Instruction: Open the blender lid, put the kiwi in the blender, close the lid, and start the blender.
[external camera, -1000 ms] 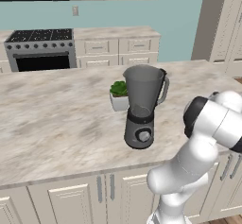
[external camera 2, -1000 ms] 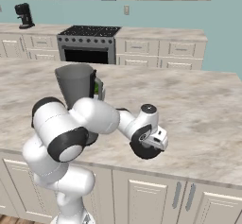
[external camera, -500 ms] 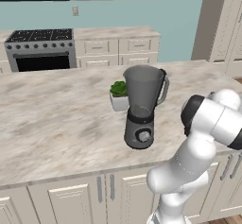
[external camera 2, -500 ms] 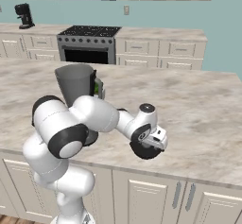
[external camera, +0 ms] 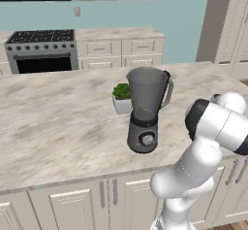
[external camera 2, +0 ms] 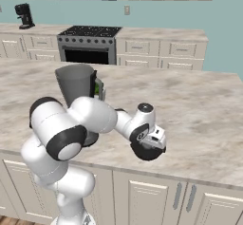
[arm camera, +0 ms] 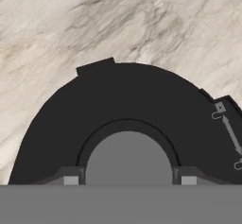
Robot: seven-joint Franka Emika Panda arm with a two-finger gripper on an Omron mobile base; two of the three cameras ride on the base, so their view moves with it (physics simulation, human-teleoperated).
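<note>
Marble-patterned countertop (external camera: 58, 127) runs across a bright kitchen, with a steel range (external camera: 41, 49) and pale cabinets against the teal back wall. On the counter stands the blender (external camera: 145, 110): a smoky tapered jar with a side handle on a round dark-grey base with a silver dial. The jar's rim is uncovered. A small leafy plant in a white pot (external camera: 122, 98) sits just behind the blender, on its left as seen from the left base view.

From the right base view, the white arm reaches low over the counter, to the right of the blender, with the gripper (external camera 2: 153, 145) pointing down. Beneath it is the blender lid (external camera 2: 147, 150), a round black disc. In the hand view the blender lid (arm camera: 127, 109) lies flat on the marble, and the two fingertips (arm camera: 71, 179) sit on either side of its grey centre knob, touching or very nearly touching it. Whether the jaws are actually pinching the knob cannot be told.
</note>
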